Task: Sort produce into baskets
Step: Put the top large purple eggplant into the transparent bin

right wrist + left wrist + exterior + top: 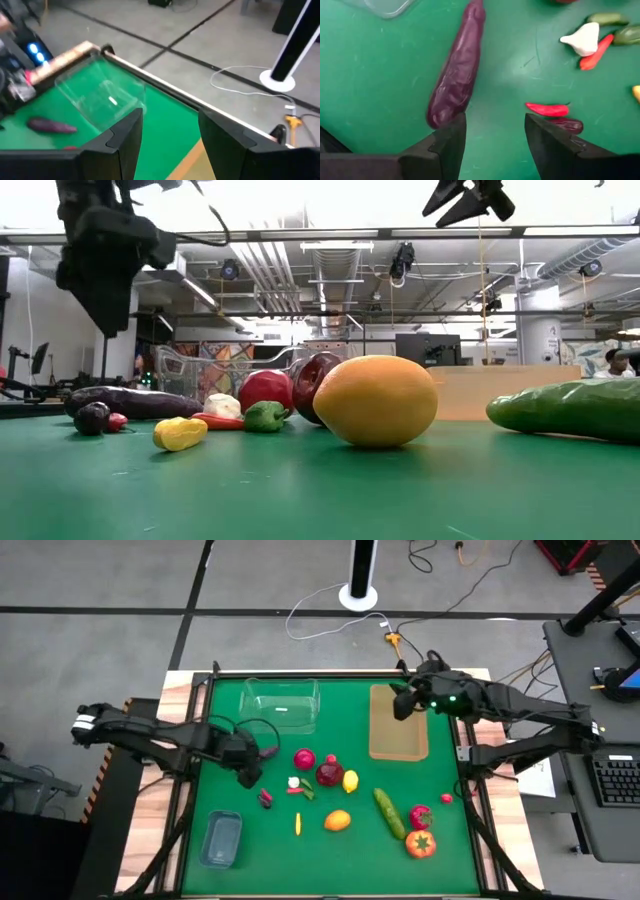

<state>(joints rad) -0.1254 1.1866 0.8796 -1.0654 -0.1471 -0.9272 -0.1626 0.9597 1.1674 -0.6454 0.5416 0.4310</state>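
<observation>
Eggplant just beside open, empty left hand

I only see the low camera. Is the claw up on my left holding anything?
Observer: No. The left gripper is open and empty, just beside the eggplant.
Operator: Where's the other claw?
Observer: The right gripper hovers open over the far end of the wooden tray.
Operator: Any veggies in baskets yet?
Observer: None in the tray, the clear tub or the bluish tub.
</observation>
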